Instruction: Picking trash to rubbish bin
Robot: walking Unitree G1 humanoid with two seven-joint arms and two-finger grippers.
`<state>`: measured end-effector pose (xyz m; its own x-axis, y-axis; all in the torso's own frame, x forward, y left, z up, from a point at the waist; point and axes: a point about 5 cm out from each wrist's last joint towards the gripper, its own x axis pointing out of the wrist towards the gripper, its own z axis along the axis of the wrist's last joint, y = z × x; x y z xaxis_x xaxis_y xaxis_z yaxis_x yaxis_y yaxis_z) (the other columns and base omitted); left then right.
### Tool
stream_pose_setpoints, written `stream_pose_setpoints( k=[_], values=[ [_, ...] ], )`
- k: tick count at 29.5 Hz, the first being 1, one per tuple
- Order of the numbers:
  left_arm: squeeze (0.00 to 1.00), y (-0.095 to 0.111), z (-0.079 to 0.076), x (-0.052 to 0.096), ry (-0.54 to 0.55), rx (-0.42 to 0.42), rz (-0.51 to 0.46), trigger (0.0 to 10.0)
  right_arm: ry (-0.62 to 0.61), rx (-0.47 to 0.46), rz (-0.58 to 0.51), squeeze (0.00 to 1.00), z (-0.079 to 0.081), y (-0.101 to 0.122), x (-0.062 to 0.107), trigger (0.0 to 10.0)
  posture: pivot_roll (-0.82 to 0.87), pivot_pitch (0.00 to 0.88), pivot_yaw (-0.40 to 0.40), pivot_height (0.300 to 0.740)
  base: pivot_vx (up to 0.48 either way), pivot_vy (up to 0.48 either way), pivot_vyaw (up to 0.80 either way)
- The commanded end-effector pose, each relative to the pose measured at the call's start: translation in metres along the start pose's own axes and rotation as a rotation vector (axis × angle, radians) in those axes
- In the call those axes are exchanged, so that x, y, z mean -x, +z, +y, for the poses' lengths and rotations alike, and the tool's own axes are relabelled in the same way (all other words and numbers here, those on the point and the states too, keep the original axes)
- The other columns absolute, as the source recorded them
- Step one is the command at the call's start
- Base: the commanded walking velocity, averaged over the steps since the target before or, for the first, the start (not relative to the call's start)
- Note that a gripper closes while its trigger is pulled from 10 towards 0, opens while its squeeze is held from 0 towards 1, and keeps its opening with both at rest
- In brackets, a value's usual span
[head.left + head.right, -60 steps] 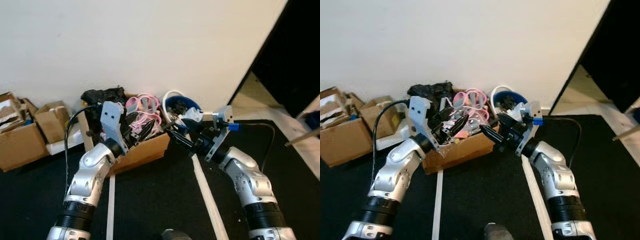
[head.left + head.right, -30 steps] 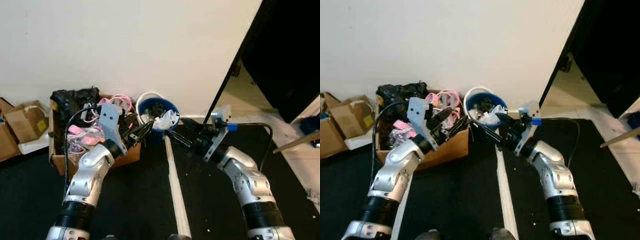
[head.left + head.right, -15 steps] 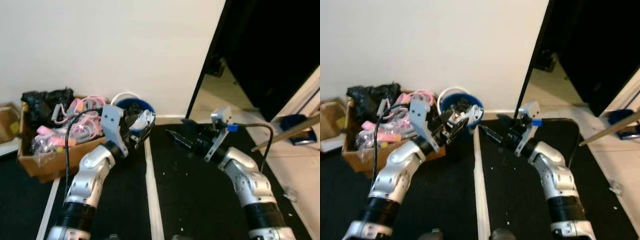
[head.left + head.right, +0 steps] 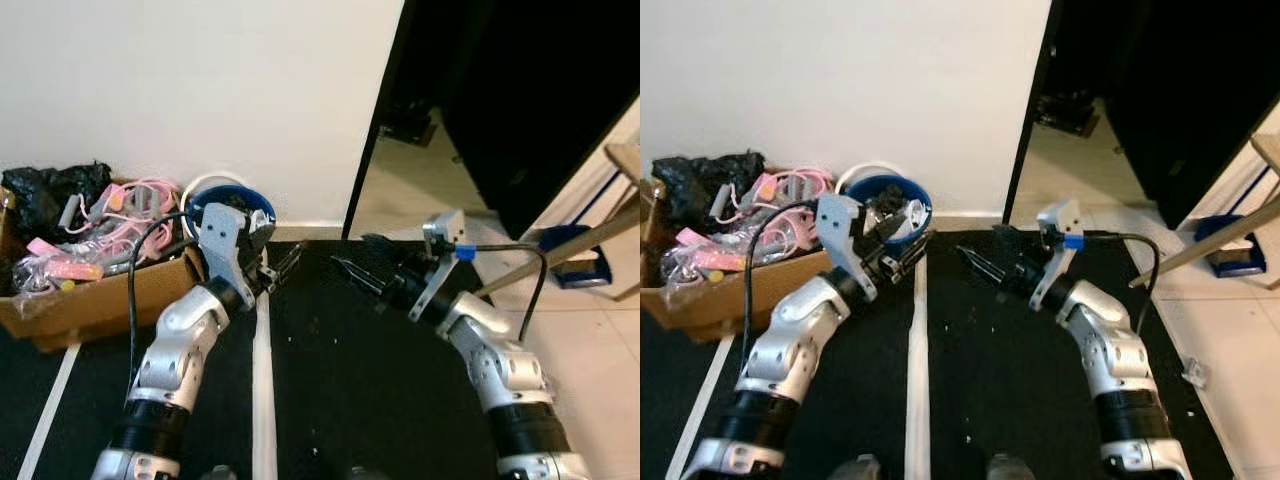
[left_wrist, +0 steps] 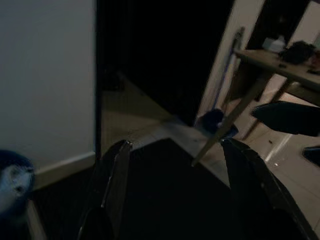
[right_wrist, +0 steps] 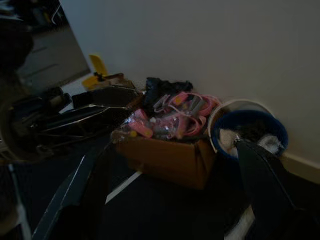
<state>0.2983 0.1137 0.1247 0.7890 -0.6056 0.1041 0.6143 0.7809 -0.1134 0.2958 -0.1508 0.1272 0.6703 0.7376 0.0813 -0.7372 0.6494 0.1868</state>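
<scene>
A blue bucket (image 4: 232,203) with a white rim stands against the white wall, holding dark and white scraps. Beside it, further left, is an open cardboard box (image 4: 95,295) heaped with pink cords and a black bag. My left gripper (image 4: 285,265) is held low in front of the bucket, open with nothing between its fingers; the left wrist view looks past its fingers (image 5: 116,175) toward a dark doorway. My right gripper (image 4: 348,258) hangs over the black floor right of the bucket, open and empty. The right wrist view looks across at the bucket (image 6: 250,131) and box (image 6: 167,150).
A white strip (image 4: 263,380) runs along the black floor mat between my arms. A dark open doorway (image 4: 500,90) lies ahead to the right, with pale tiled floor, a slanted wooden leg (image 4: 560,250) and a blue object (image 4: 570,270) at the far right.
The whole picture has swung to the right: box and bucket slid left in view and the dark doorway came in. Both arms keep the same raised pose, grippers still open.
</scene>
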Motion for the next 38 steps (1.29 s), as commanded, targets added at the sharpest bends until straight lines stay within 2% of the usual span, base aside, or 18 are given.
stream_pose_setpoints(
  k=[1, 17, 34, 38],
  values=[
    [0.00, 0.0011, -0.0032, -0.0025, -0.015, -0.001, -0.004, 10.0, -0.007, 0.000, -0.010, 0.00, -0.0010, 0.0025, 0.0008, 10.0, -0.07, 0.000, -0.044, 0.740, 0.000, -0.461, 0.00],
    [0.00, 0.0004, -0.0036, -0.0030, -0.020, -0.002, -0.001, 10.0, -0.006, 0.000, -0.008, 0.00, 0.0001, 0.0040, 0.0000, 10.0, -0.07, 0.000, -0.043, 0.740, 0.000, -0.461, 0.00],
    [0.00, 0.0015, -0.0033, -0.0032, -0.018, 0.003, -0.006, 10.0, 0.002, -0.012, 0.017, 0.00, 0.0023, 0.0042, -0.0022, 10.0, -0.07, 0.000, -0.044, 0.740, 0.000, -0.460, -0.80],
    [0.00, 0.0022, -0.0020, -0.0031, -0.007, 0.027, -0.016, 10.0, 0.002, -0.012, 0.021, 0.00, 0.0027, 0.0047, -0.0024, 10.0, -0.07, 0.000, -0.043, 0.740, 0.000, 0.000, -0.80]
  ],
)
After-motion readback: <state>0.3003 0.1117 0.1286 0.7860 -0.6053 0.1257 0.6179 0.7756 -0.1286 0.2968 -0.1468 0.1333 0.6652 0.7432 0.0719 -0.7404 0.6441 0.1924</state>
